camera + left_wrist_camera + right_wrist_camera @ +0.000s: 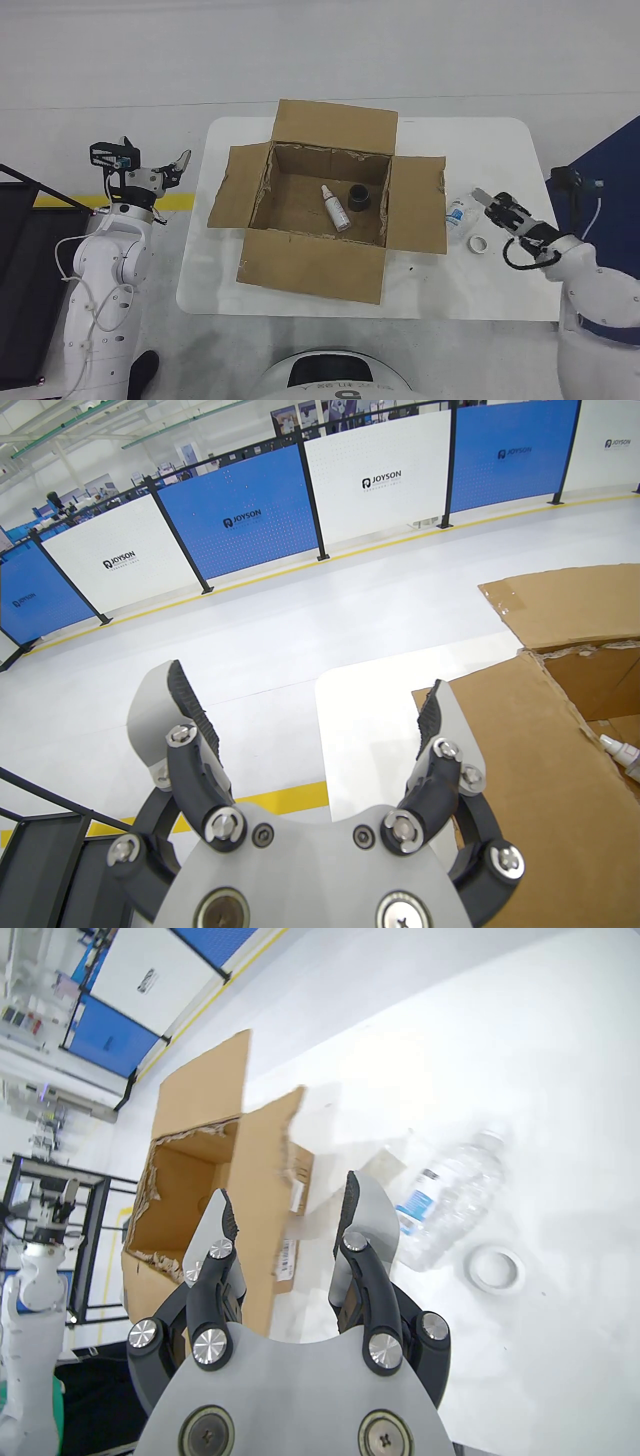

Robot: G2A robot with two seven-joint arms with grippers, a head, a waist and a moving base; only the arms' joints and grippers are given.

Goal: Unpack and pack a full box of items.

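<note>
Right gripper (287, 1190) hangs with its jaws half open and nothing between them, out past the right-hand flap of the cardboard box (312, 266). Near that flap, on the white table (480, 150), a white ring (494, 1270) lies flat, and next to it, a little farther from the robot, a clear water bottle (452, 1198) lies on its side. Inside the box a small white spray bottle (336, 208) lies on the bottom, with a dark round item (359, 198) just beside it — whether they touch I cannot tell. Left gripper (305, 685) — wide open and empty — hangs out past the box's left flap.
</note>
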